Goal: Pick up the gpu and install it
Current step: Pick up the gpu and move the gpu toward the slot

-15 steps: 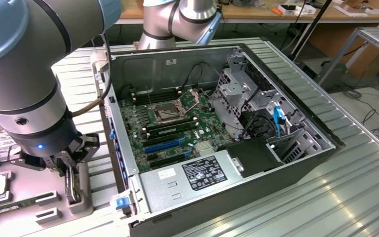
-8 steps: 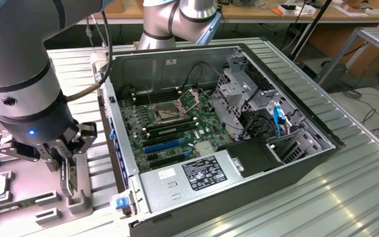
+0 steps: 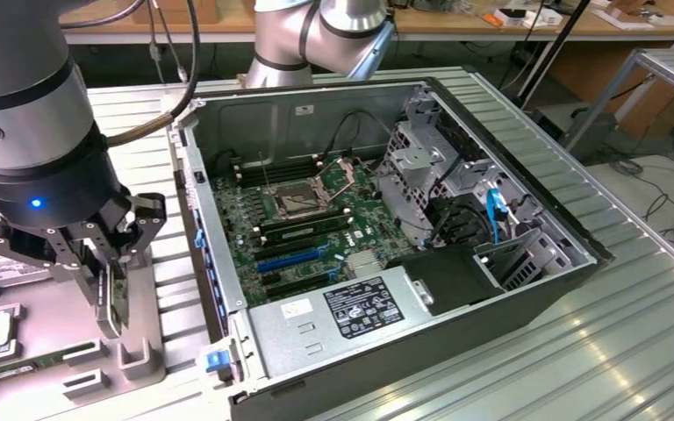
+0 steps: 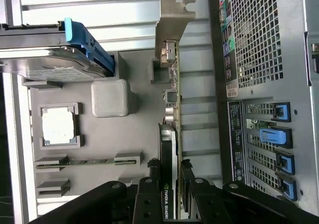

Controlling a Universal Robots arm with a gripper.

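The gpu (image 3: 111, 300) hangs on edge in my gripper above the grey parts tray (image 3: 138, 355), at the exterior view's left beside the open computer case (image 3: 525, 167). In the wrist view the gpu (image 4: 175, 109) shows edge-on: a green board with a black shroud and a silver end bracket (image 4: 172, 20). My gripper (image 3: 105, 263) is over it from above, and its black fingers (image 4: 153, 186) press against both faces of the card. The gripper (image 4: 169, 176) is shut on the gpu, whose lower edge is clear of the tray holder.
The motherboard (image 3: 302, 206) lies inside the case, with blue and black expansion slots (image 3: 290, 259) near the power supply (image 3: 349, 307). The tray holds a hard drive in a blue caddy (image 4: 55, 59), a processor (image 4: 58, 125) and a memory stick (image 4: 84, 161). The case's rear panel (image 4: 269, 59) is close to the card.
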